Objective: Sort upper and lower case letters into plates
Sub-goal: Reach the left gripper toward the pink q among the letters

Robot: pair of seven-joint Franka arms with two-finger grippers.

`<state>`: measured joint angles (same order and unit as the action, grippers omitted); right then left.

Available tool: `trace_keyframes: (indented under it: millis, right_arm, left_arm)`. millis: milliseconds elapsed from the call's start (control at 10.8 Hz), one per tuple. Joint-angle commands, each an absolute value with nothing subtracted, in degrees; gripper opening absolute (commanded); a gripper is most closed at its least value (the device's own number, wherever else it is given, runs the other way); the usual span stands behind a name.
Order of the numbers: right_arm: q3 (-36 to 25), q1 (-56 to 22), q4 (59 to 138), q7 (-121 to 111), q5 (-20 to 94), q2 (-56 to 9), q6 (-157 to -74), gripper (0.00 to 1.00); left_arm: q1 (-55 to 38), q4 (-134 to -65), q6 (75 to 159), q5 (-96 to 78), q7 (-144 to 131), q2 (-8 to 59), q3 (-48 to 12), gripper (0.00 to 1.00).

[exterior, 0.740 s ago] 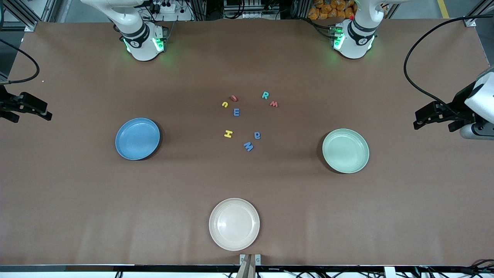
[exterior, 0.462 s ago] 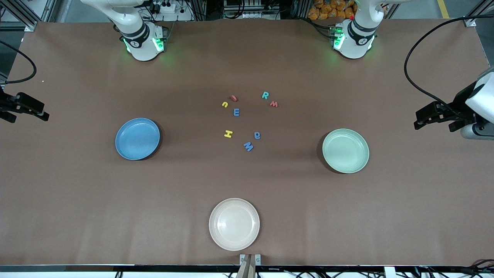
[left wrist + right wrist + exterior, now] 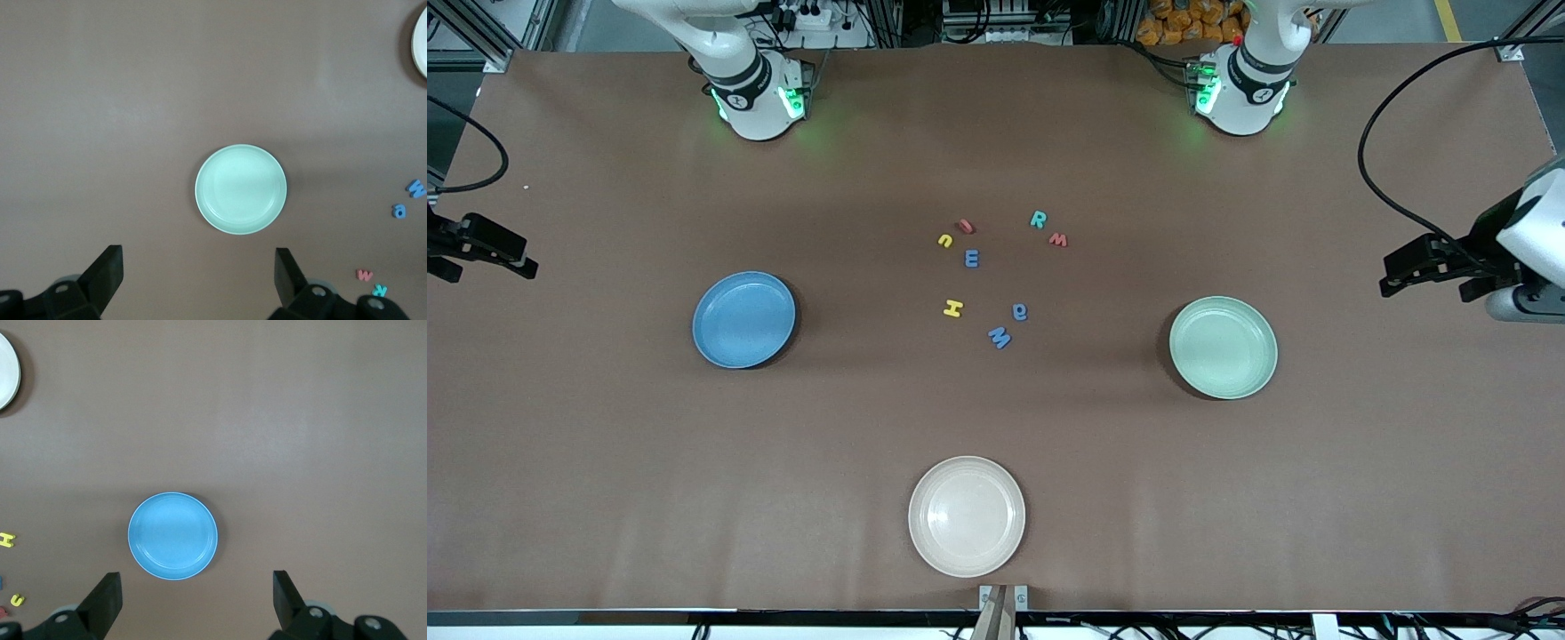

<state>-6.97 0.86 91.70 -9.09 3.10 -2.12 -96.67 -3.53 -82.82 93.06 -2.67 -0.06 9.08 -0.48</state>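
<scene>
The letters, seen from the front: eight small chunky pieces lie loose on the brown table between the blue plate and the mint plate, none yet sorted. Taking the blue E as landmark, the yellow u and a red piece lie just beside it toward the bases; the teal R and red w lie toward my left arm's end; the yellow H, blue a and blue M lie nearer the camera. I judge them light, stiff and low, likely to skid or tip, so I would pinch each across its narrow body from straight above. The pieces stand apart, leaving room for fingertips, though u, E and the red piece are closest. A cream plate sits well apart, nearer the camera. My left gripper and right gripper wait over the table's ends. Left wrist view: my fingers stand wide apart, empty, high over the mint plate; M, a, w and R show at the edge. Right wrist view: fingers likewise spread and empty over the blue plate; H and u are at the margin. Both plates have low rims and bare table all round.
</scene>
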Motion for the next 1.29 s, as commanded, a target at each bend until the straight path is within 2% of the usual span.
trace_keyframes:
  millis: [0, 277, 647, 1202]
  right_arm:
    - [-7.2, 0.8, 91.1, -8.7, 3.4, -2.3, -96.7, 1.0]
    - [-7.1, 0.8, 91.1, -1.3, 4.0, -2.0, -96.6, 1.0]
    - [-7.0, 0.7, 91.1, -2.0, 3.7, -2.1, -96.6, 1.0]
    - [-6.9, 0.8, 91.0, -2.1, 3.6, -2.3, -96.7, 1.0]
  left_arm:
    - [-6.9, -82.7, 92.2, -4.8, 0.8, 11.1, -1.7, 1.0]
    - [-16.8, -82.8, 95.0, -4.7, -3.2, 17.4, -2.0, 1.0]
    - [-30.5, -82.4, 102.8, -5.2, -29.3, 25.4, -2.1, 1.0]
    - [-45.2, -82.4, 115.5, -11.5, -58.1, 34.9, -2.0, 1.0]
